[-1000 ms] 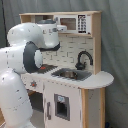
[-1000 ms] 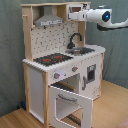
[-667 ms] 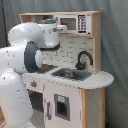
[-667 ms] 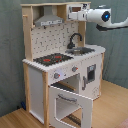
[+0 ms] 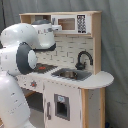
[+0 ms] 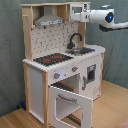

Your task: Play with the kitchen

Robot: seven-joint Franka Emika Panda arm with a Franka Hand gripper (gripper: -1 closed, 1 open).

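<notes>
First exterior view: the kitchen point(image 5: 75, 75) is standing on the first exterior view's right, with the white arm point(image 5: 20, 55) rising on the left and reaching across toward its upper part. The arm's end is sitting at the height of the top shelf, near the microwave, with the tool point(image 5: 54, 28) pointing toward the microwave panel point(image 5: 75, 23). The hob, sink point(image 5: 70, 75) and black faucet point(image 5: 83, 59) are lying well below it. Whether the tool is released or clenched, I cannot tell.

Second exterior view: the kitchen point(image 6: 60, 60) is filling the middle, its oven door point(image 6: 70, 102) hanging open at the bottom. The arm is coming in from the second exterior view's right, level with the top shelf, and the tool point(image 6: 86, 13) is lying just beside the microwave panel point(image 6: 77, 10); contact is unclear. Any coming move looks likely to turn on this upper right corner, not the hob point(image 6: 52, 59) below.
</notes>
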